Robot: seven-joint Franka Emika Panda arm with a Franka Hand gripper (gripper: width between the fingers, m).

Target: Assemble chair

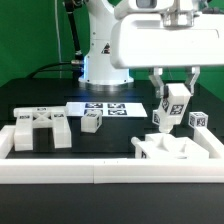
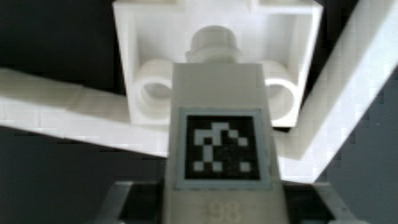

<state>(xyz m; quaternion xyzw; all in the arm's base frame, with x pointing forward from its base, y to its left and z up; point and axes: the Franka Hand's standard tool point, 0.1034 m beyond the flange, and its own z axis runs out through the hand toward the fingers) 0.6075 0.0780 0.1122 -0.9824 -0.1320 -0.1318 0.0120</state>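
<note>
My gripper [image 1: 174, 90] is shut on a white tagged chair leg [image 1: 171, 108] and holds it tilted just above a flat white chair part [image 1: 172, 150] at the exterior view's right. In the wrist view the leg [image 2: 221, 125] runs away from my fingers, its round peg end over the white part [image 2: 217, 35]. A two-legged chair back [image 1: 42, 129] lies at the exterior view's left. A small tagged piece [image 1: 92, 122] lies mid-table. Another tagged piece [image 1: 198, 118] lies to the right of my gripper.
The marker board [image 1: 105, 108] lies flat at the back centre. A long white border rail [image 1: 100, 172] runs along the front and up both sides. The robot base [image 1: 104, 60] stands behind the marker board.
</note>
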